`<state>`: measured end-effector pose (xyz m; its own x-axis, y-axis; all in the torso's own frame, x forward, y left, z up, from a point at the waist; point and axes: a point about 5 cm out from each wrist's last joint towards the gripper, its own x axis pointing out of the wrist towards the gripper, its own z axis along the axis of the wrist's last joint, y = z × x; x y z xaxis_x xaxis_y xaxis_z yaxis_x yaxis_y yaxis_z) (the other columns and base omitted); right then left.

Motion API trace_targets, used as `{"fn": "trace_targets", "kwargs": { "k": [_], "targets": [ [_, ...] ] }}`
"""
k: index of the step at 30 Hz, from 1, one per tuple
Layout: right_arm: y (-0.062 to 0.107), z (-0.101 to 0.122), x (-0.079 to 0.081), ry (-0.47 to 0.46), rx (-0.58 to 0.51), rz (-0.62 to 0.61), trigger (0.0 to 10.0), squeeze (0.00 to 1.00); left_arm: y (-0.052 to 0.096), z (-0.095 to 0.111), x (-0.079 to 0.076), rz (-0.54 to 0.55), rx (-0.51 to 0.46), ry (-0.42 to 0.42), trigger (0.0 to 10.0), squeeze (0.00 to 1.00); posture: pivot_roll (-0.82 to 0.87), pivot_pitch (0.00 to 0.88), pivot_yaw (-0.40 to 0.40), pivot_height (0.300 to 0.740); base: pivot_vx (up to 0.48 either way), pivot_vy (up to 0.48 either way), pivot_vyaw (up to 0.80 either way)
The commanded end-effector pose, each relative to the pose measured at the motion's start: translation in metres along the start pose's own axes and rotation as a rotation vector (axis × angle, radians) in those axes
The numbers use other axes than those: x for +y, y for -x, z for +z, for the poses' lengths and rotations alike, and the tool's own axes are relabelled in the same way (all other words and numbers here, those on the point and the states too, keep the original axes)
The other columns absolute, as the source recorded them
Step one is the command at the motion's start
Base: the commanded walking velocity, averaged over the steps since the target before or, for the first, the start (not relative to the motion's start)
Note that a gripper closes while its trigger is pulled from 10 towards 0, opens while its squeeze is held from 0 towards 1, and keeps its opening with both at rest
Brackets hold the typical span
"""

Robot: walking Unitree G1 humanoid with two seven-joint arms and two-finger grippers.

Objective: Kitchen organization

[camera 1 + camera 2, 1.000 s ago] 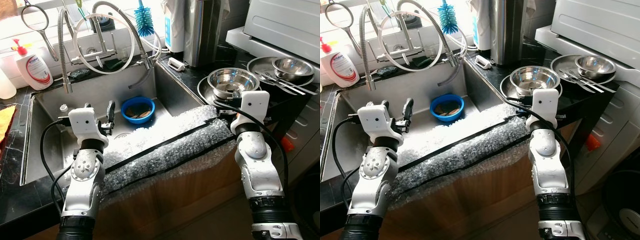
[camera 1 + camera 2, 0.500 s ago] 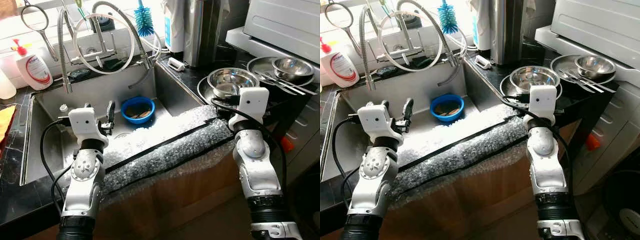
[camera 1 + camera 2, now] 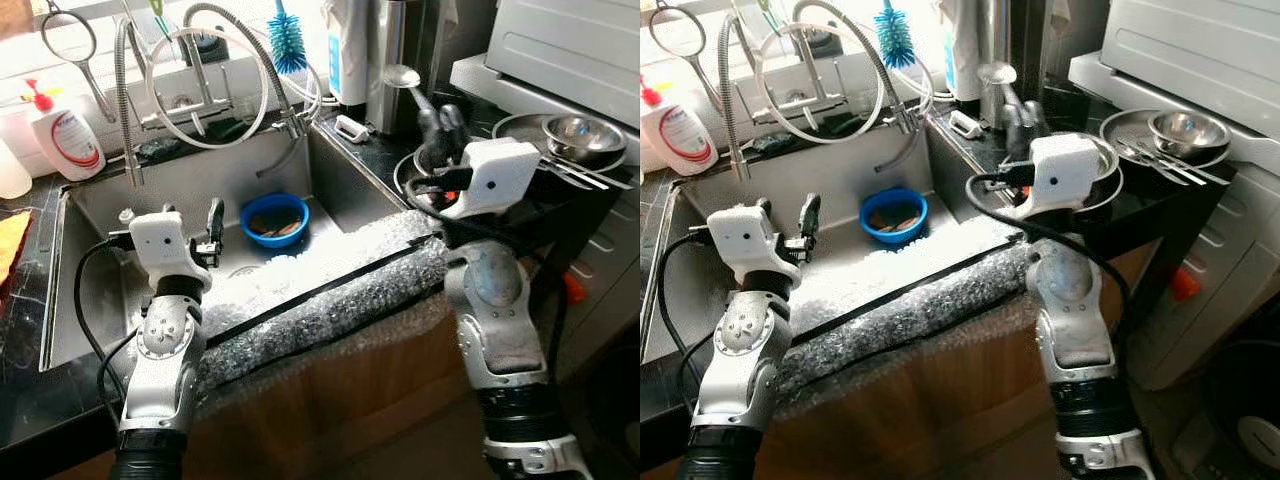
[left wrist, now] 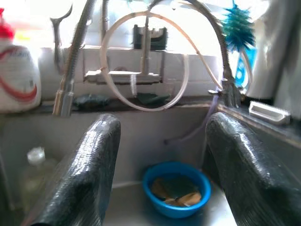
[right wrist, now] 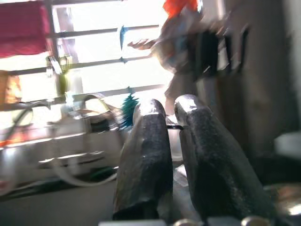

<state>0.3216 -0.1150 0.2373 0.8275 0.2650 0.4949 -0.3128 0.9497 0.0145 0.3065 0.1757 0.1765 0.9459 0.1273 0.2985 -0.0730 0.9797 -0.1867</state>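
My right gripper (image 3: 440, 122) is raised above the counter to the right of the sink, shut on the handle of a metal spoon (image 3: 402, 76) whose bowl points up and away. In the right wrist view the two fingers (image 5: 146, 155) press together on the thin handle. A steel bowl on a plate (image 3: 1108, 172) lies just behind and below it, partly hidden. My left gripper (image 3: 213, 215) hangs open over the sink (image 3: 100, 290), apart from a blue bowl (image 4: 176, 188) with food scraps on the sink floor.
Bubble wrap (image 3: 320, 300) pads the sink's front edge. A coiled faucet (image 3: 200, 80), soap bottle (image 3: 65, 135) and blue brush (image 3: 290, 40) stand behind the sink. A second plate with a steel bowl (image 3: 585, 135) and cutlery (image 3: 560, 165) sits far right. A small bottle (image 4: 33, 160) lies in the sink.
My right gripper has risen from the steel bowl and swung left with the spoon in it. The left arm has barely moved.
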Motion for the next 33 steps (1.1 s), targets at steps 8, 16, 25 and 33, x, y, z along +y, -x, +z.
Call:
{"fn": "trace_targets", "kwargs": {
  "k": [8,16,25,33],
  "targets": [
    [0.014,-0.011,0.001,-0.381,0.027,0.067,10.0,0.00,-0.001,0.007,0.007,0.012,0.021,0.316,10.0,0.00,-0.20,0.000,0.097,0.740,0.000,0.000,0.00],
    [0.025,-0.011,-0.003,-0.763,-0.003,0.125,10.0,0.00,0.001,0.015,-0.010,-0.158,0.035,0.566,10.0,0.00,-0.21,0.000,0.098,0.740,0.000,0.000,0.00],
    [0.036,-0.013,0.002,-0.892,0.021,0.218,10.0,0.00,0.007,0.023,-0.030,-0.317,0.053,0.688,10.0,0.00,-0.21,0.000,0.101,0.740,0.000,0.000,0.00],
    [0.048,-0.021,0.014,-0.938,0.080,0.305,10.0,0.00,0.014,0.022,-0.042,-0.406,0.078,0.753,10.0,0.00,-0.21,0.000,0.103,0.740,0.000,0.000,0.00]
  ]
}}
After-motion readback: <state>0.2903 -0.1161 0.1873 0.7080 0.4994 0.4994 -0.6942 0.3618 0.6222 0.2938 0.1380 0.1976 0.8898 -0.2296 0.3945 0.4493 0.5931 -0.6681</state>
